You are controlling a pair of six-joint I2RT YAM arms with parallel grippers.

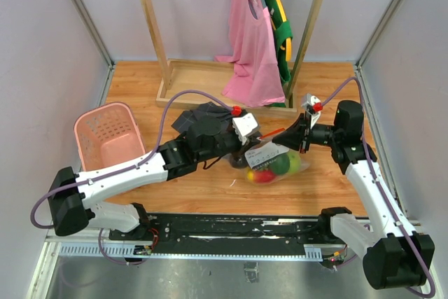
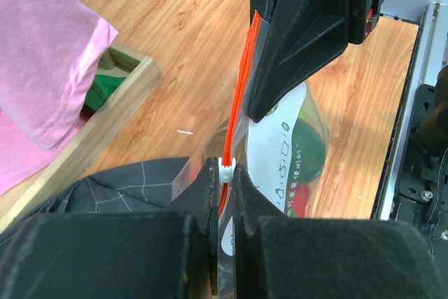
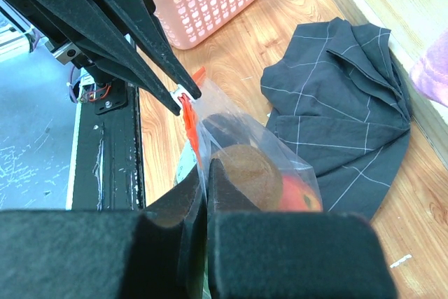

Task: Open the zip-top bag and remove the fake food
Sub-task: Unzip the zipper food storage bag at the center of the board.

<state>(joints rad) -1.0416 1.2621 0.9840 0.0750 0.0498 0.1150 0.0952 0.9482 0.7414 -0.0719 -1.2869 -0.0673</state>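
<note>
The fake food (image 1: 270, 170) sits in the zip-top bag (image 1: 262, 153), right of the basket (image 1: 112, 132).

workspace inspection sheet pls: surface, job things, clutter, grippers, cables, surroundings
surface: wooden table, no spills seen
job's things: bag stretched by its orange strip between both grippers, fruit inside
clutter: pink basket at left; dark checked cloth beside the bag
grippers: left gripper shut on the bag's white slider; right gripper shut on the bag's strip
cables: purple cables loop over each arm, clear of the bag
surroundings: wooden rack with pink garment behind; grey walls
</note>
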